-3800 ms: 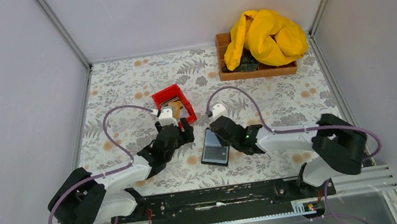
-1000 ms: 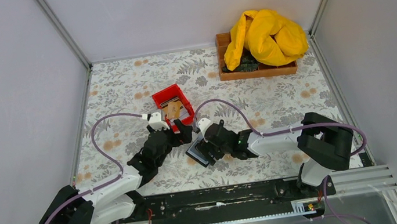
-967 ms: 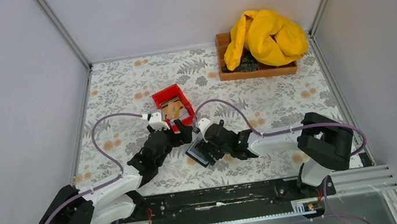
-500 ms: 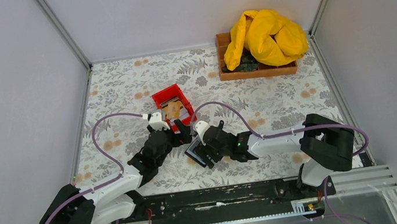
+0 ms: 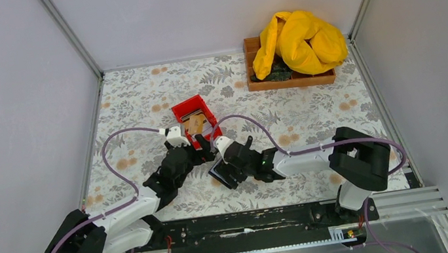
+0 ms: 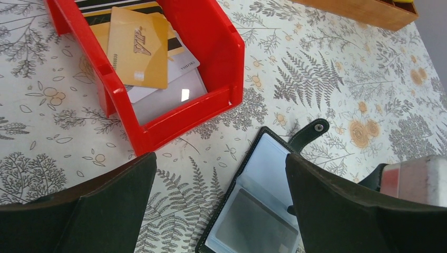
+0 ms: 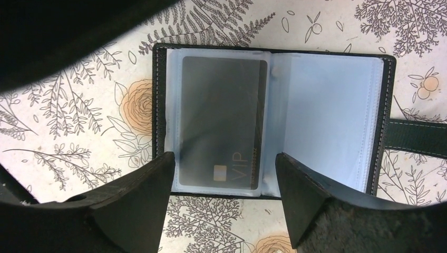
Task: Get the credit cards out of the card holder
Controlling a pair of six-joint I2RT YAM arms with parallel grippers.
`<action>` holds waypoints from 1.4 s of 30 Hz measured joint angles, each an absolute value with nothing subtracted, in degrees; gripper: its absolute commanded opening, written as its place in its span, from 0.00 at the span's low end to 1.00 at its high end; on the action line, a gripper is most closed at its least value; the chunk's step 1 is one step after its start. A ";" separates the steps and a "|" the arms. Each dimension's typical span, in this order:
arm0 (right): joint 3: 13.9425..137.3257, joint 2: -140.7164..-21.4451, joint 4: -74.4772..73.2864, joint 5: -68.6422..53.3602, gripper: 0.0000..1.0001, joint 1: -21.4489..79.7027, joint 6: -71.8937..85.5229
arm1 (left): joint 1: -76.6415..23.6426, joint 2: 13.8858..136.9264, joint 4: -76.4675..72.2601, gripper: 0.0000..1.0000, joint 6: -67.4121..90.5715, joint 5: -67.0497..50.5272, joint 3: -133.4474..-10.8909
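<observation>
The card holder (image 7: 327, 113) lies open on the floral tabletop, black-edged with pale blue sleeves. Its left sleeve holds a dark credit card (image 7: 221, 126) marked VIP; the right sleeve looks bare. My right gripper (image 7: 225, 158) hangs open right above the holder's near edge, its fingers either side of the dark card. My left gripper (image 6: 220, 168) is open too, empty, over the table between the holder (image 6: 258, 205) and the red bin (image 6: 158, 124). In the bin lie a gold card (image 6: 138, 50) and white cards (image 6: 168, 89). From above, both grippers (image 5: 203, 148) (image 5: 227, 164) meet at the holder (image 5: 218, 171).
The red bin (image 5: 195, 109) stands just behind the left gripper. A wooden tray (image 5: 257, 83) with a yellow cloth (image 5: 298, 40) sits at the back right. Grey walls close in three sides. Purple cables loop over both arms.
My right gripper has crept a little to the left over the card holder. The left arm has barely moved. Both grippers are open now.
</observation>
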State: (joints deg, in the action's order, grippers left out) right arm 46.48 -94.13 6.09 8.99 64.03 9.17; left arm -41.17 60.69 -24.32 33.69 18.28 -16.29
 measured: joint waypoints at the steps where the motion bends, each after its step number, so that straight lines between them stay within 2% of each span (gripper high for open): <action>1: 46.48 -94.43 6.13 9.19 0.75 64.03 9.19 | -41.10 60.69 -24.32 1.00 33.67 18.33 -16.29; 6: 46.48 -94.83 6.22 9.50 0.70 64.03 9.21 | -40.84 60.69 -24.23 1.00 33.61 18.44 -16.29; 12: 46.48 -94.83 6.20 9.56 0.52 64.03 9.32 | -40.82 60.69 -24.25 1.00 33.56 18.44 -16.29; 17: 46.48 -94.83 6.31 9.56 0.41 64.03 9.52 | -40.82 60.69 -24.27 1.00 33.56 18.41 -16.29; 19: 46.48 -94.83 6.33 9.56 0.33 64.03 9.67 | -40.84 60.69 -24.27 1.00 33.56 18.41 -16.29; 24: 46.48 -94.83 6.31 9.56 0.07 64.03 10.26 | -40.84 60.69 -24.29 1.00 33.56 18.37 -16.29; 27: 46.48 -94.83 6.26 9.37 0.01 64.03 10.96 | -40.84 60.69 -24.32 1.00 33.56 18.37 -16.29; 32: 45.50 -93.41 6.31 7.81 0.01 64.03 13.34 | -40.84 60.69 -24.32 1.00 33.58 18.31 -16.29; 34: 44.42 -91.68 6.28 7.11 0.06 64.20 14.26 | -40.84 60.69 -24.32 1.00 33.58 18.22 -16.29; 38: 43.97 -88.73 5.69 6.92 0.40 65.39 14.87 | -40.84 60.69 -24.34 1.00 33.58 18.13 -16.29; 42: 45.67 -88.40 3.36 8.12 0.52 66.43 14.22 | -40.84 60.27 -23.77 1.00 34.00 19.18 -16.34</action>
